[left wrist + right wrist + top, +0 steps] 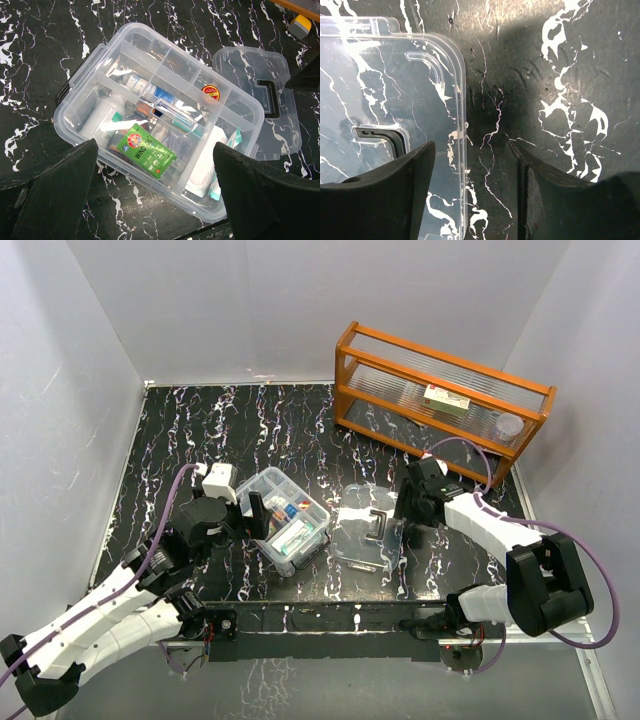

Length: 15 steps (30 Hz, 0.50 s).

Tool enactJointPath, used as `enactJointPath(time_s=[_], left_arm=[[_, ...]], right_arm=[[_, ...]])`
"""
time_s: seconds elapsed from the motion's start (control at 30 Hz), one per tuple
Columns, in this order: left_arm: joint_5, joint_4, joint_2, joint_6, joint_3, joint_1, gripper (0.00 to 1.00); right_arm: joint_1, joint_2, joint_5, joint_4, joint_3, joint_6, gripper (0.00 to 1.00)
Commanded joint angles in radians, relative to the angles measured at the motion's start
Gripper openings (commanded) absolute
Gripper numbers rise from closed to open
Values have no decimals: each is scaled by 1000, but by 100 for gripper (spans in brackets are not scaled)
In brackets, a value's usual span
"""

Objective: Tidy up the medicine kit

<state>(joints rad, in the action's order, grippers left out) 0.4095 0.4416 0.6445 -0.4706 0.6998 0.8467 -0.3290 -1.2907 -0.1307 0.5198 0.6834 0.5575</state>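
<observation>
Over clear plastic lid with dark handle [395, 85], right gripper [470, 185] open, empty, straddling edge; thin rim may slip when pinched; left gripper [155, 147] open, empty, above clear divided box [87, 70].

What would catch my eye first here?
The clear medicine kit sits open mid-table, crammed with supplies, a green Wind Oil packet on top. Its lid lies flat to its right, the right pincer open over its edge. An orange wooden rack stands at the back right.

Right wrist view crops the clear lid [395, 90] at left and bottom, its dark handle [377, 132] passing behind a finger [380, 200] of the right gripper [472, 167]; overhead, contents of the medicine kit [290, 562] are too small to identify.
</observation>
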Motion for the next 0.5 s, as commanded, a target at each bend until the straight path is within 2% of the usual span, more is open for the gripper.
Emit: enactJointPath(time_s=[0.0, 0.3, 0.47], left_arm=[[1, -13, -4, 11, 32, 2, 99], [6, -15, -15, 19, 32, 3, 99], [0, -18, -3, 18, 35, 2, 99]], right_arm=[[-5, -1, -51, 34, 68, -34, 59], [-84, 17, 75, 25, 80, -32, 78], [-105, -13, 41, 3, 59, 31, 80]])
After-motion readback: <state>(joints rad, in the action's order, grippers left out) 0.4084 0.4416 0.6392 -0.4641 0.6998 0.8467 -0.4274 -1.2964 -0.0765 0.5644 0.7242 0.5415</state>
